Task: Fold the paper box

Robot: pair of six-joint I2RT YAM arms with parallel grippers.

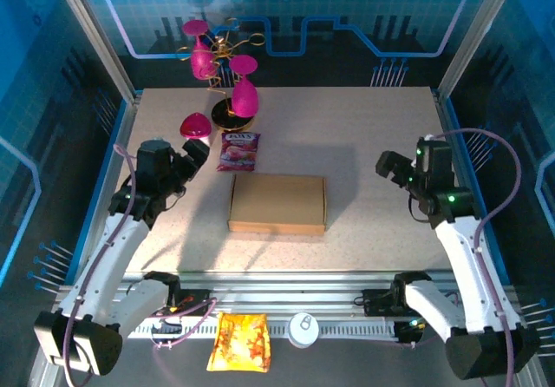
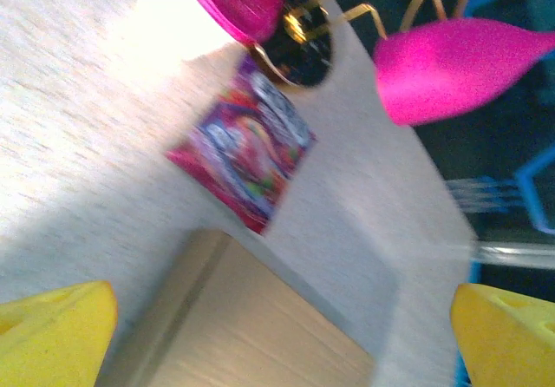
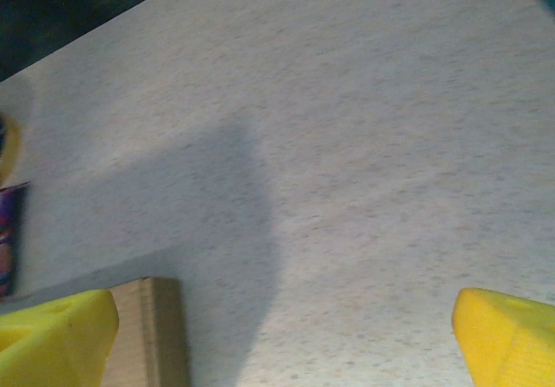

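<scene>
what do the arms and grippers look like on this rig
Both arms have white links, the left arm and right arm, with black joints and black bases. A purplish cable loops along each. The left gripper and right gripper are black; wrist views show yellow fingertips. A green light glows on the right arm.

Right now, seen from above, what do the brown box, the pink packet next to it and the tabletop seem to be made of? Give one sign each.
Paper box: likely cardboard, matt, plain brown, with a straight fold line along one edge.
Snack packet: probably plastic film, shiny, printed in pink and purple.
Table: pale speckled surface, maybe laminate or stone; cannot tell.
</scene>
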